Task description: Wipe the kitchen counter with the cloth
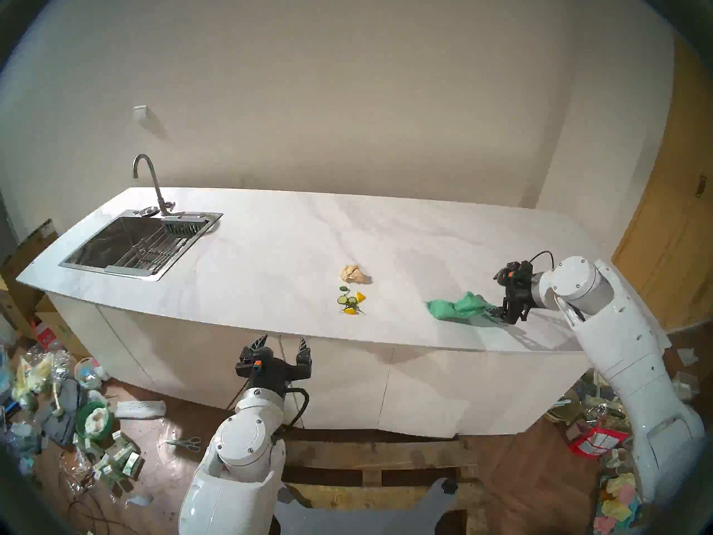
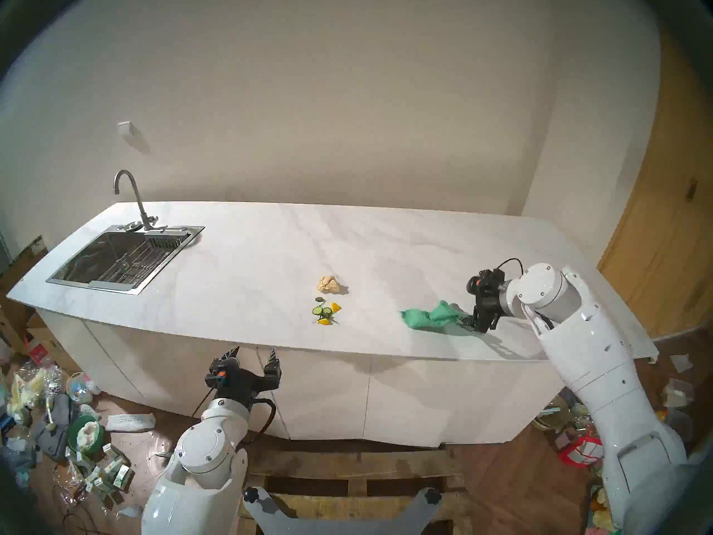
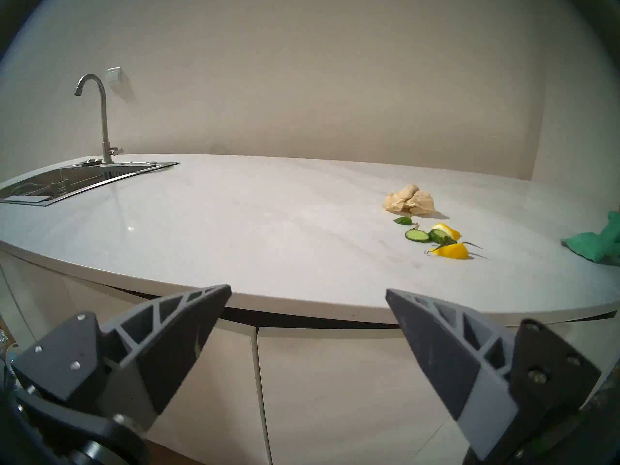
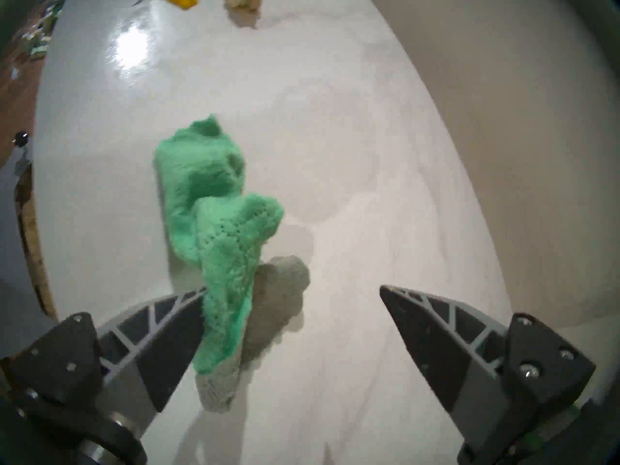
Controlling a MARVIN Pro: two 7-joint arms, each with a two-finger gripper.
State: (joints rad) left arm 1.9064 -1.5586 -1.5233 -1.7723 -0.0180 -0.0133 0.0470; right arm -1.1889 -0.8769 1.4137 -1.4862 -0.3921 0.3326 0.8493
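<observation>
The kitchen counter [image 1: 289, 252] is a long white marble-look slab with white cabinet fronts below. The teal-green cloth [image 1: 455, 308] lies crumpled on its right part, near the front edge. My right gripper [image 1: 501, 315] is low over the counter at the cloth's right end. In the right wrist view the right gripper [image 4: 292, 288] is open. The cloth [image 4: 214, 199] runs in between its fingers, resting against one of them, with its grey reverse showing. My left gripper [image 1: 283, 338] is open and empty, in front of the counter just below its front edge.
A beige paper wad [image 1: 355, 273] and cucumber slices with lemon pieces [image 1: 352, 300] lie mid-counter, left of the cloth. The steel sink [image 1: 135, 244] and curved tap [image 1: 152, 183] are at the far left. Clutter covers the floor [image 1: 77, 407] on both sides.
</observation>
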